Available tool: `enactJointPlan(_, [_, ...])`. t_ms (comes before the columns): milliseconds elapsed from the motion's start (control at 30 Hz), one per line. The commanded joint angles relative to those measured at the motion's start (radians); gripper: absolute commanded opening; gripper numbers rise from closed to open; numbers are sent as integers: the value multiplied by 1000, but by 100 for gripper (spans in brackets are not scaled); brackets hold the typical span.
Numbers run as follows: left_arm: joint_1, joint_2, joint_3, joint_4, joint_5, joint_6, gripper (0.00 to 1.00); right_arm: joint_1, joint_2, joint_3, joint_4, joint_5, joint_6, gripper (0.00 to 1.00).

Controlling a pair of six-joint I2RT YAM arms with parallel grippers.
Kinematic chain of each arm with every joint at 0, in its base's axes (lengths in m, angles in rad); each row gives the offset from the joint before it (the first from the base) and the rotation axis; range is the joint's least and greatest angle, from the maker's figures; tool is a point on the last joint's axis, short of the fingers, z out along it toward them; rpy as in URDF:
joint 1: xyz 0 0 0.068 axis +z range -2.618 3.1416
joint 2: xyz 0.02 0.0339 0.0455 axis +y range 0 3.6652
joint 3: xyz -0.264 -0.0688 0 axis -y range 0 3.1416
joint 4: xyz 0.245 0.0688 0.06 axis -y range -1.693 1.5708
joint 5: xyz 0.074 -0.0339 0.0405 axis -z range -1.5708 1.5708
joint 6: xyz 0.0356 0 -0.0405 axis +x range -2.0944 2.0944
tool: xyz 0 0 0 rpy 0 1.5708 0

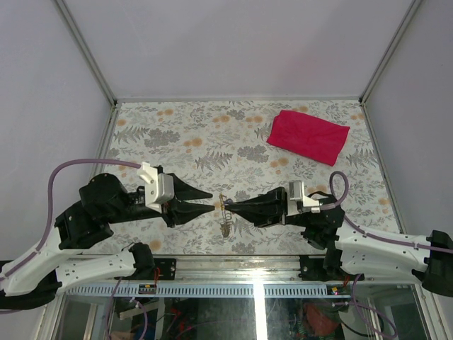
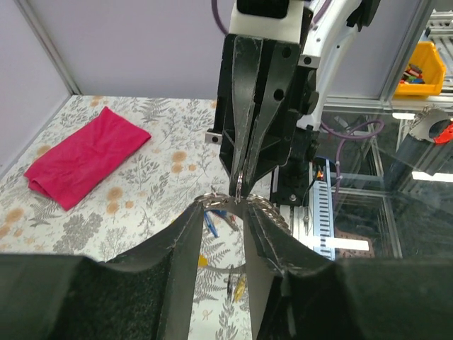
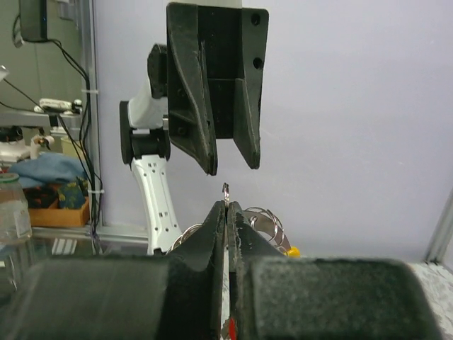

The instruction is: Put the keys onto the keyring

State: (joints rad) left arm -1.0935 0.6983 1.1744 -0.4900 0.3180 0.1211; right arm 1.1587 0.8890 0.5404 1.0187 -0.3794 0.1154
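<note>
1. The right gripper (image 1: 231,206) is clamping flat, its black tapered fingers pressing together with no gap showing, and it is pinching the keyring (image 1: 225,212) by its thin silvery wire.
2. The left gripper (image 1: 211,200) is facing it tip to tip with a narrow gap between its matte, wedge-shaped fingers, and it is gripping nothing. In the right wrist view those fingers (image 3: 205,145) are sitting just beyond the wire's end, apart from it.
3. The keyring is hanging in the air between the two grippers, above the near middle of the table (image 1: 177,134).
4. In the right wrist view the wire is showing edge-on as an upright sliver poking out of the shut tips, with shiny coiled loops just beside them.
5. In the left wrist view the ring is curving sideways across the tips. A chain-like strand is running off to the right, and a blue tag (image 2: 211,223) and a yellow tag (image 2: 202,261) are dangling below, so the bundle's long axis is pointing down.
6. I cannot pick out separate keys in that bundle.
7. The table is wearing a flat floral print in grey and orange.
8. A soft, folded red cloth (image 1: 308,136) is lying well apart, toward the far right corner.
9. Pale walls are closing in the far, left and right sides, and a metal rail (image 1: 255,287) is running along the near edge.
</note>
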Motion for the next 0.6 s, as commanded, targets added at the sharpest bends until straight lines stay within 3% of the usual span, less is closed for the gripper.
enactJointPlan(0, [-6,-3,-18,145,45,-35,30,6,37,8,288,23,88,0])
enactJointPlan(567, [-6,36,-44,222,124,-51,28,6,46,27,291,14,96,0])
